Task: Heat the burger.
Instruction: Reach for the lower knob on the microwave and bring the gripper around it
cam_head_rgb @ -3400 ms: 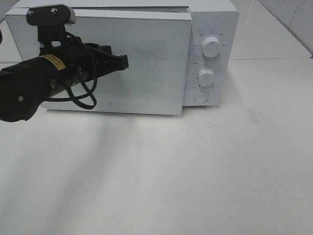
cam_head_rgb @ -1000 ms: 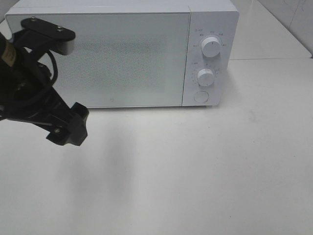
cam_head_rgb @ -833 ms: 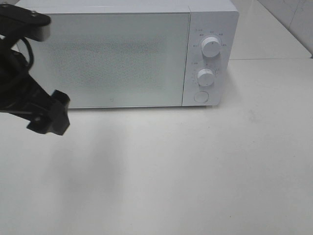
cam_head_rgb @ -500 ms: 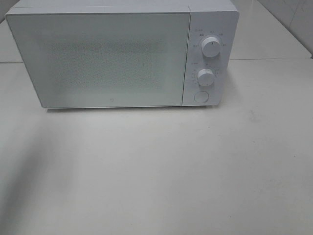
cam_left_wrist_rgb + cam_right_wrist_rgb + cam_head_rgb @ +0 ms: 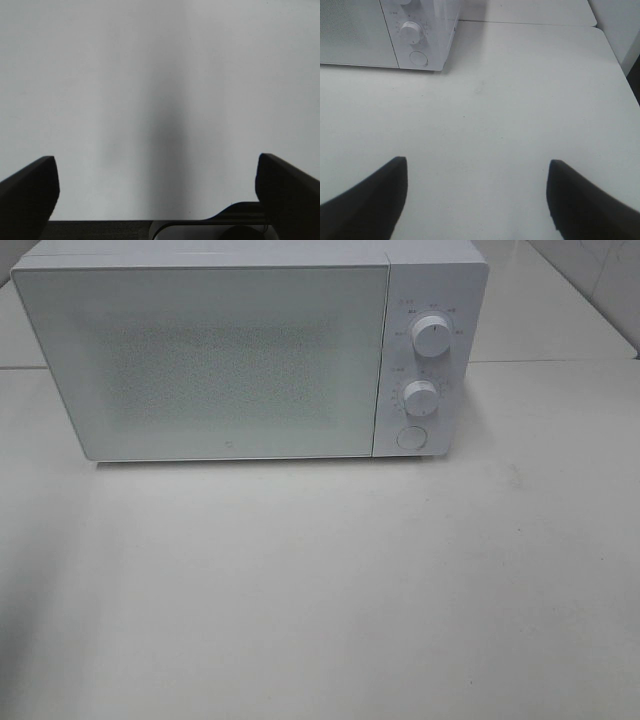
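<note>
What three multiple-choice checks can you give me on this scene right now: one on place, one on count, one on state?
1. In the exterior high view, where on the white box-shaped microwave is its control panel? A left of the door; B on top; C right of the door.
2. How many round white dials does the panel carry? A one; B two; C four.
3. How is the microwave's pale speckled door? A shut; B wide open; C removed.
Answers: C, the panel sits beside the door's right edge; B, two dials stand one above the other, over a flat round white button; A, the door lies flush with the front.
</note>
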